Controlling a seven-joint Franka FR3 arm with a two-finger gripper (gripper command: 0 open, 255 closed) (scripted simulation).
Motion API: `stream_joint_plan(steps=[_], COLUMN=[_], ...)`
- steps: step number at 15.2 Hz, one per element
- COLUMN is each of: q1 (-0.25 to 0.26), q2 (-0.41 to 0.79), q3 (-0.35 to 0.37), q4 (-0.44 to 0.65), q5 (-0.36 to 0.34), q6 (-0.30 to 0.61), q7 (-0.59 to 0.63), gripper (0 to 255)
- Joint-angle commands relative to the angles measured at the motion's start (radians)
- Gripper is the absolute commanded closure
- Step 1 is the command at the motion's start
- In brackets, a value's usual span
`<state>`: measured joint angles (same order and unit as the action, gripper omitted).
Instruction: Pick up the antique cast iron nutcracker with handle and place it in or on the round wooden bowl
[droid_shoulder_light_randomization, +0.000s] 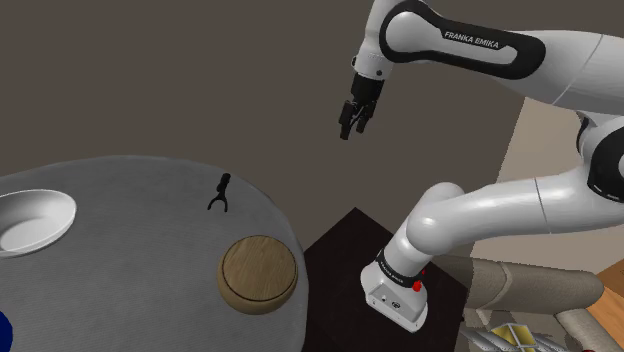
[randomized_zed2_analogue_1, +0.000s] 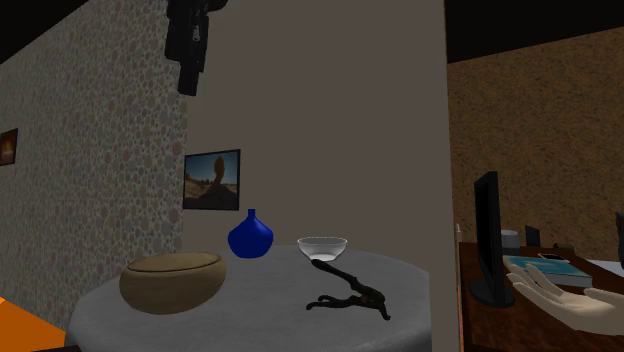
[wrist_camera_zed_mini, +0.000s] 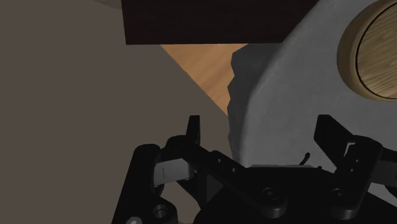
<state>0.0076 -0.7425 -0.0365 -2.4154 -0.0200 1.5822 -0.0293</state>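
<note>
I log: gripper (droid_shoulder_light_randomization: 349, 128) spread, empty, high beyond the table (droid_shoulder_light_randomization: 130, 230) edge; nutcracker (droid_shoulder_light_randomization: 220, 195) near that edge; bowl (droid_shoulder_light_randomization: 259, 273) at the edge, apart.

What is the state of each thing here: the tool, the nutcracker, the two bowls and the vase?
Tool: open, holding nothing, up in the air.
Nutcracker: lying on the table, not held.
Wooden bowl: upright, empty.
White bowl: upright, empty.
Blue vase: upright.
</note>
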Motion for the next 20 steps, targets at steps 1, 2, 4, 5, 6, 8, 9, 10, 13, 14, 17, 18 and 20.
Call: stream_joint_plan(steps=[1, 2, 4, 5, 6, 8, 9, 10, 13, 14, 17, 18, 20], q1=[0.000, 0.000, 0.001, 0.001, 0.001, 0.001, 0.001, 0.001, 0.000, 0.000, -0.001, -0.001, -0.001], q2=[0.000, 0.022, 0.072, 0.099, 0.127, 0.187, 0.219, 0.252, 0.357, 0.393, 0.506, 0.544, 0.622], q3=[0.000, 0.014, 0.043, 0.057, 0.070, 0.096, 0.108, 0.119, 0.152, 0.161, 0.186, 0.193, 0.204], q4=[0.000, -0.006, -0.014, -0.016, -0.016, -0.012, -0.007, -0.001, 0.026, 0.038, 0.082, 0.100, 0.138], q5=[0.000, 0.015, 0.045, 0.059, 0.072, 0.097, 0.108, 0.118, 0.144, 0.151, 0.166, 0.170, 0.174], q6=[0.000, 0.026, 0.079, 0.106, 0.132, 0.186, 0.212, 0.238, 0.315, 0.339, 0.408, 0.429, 0.469], q7=[0.000, 0.034, 0.099, 0.131, 0.162, 0.224, 0.254, 0.284, 0.372, 0.401, 0.486, 0.514, 0.569], gripper=[0, 0, 0, 0, 0, 0, 0, 0, 0, 0, 0, 0, 0])
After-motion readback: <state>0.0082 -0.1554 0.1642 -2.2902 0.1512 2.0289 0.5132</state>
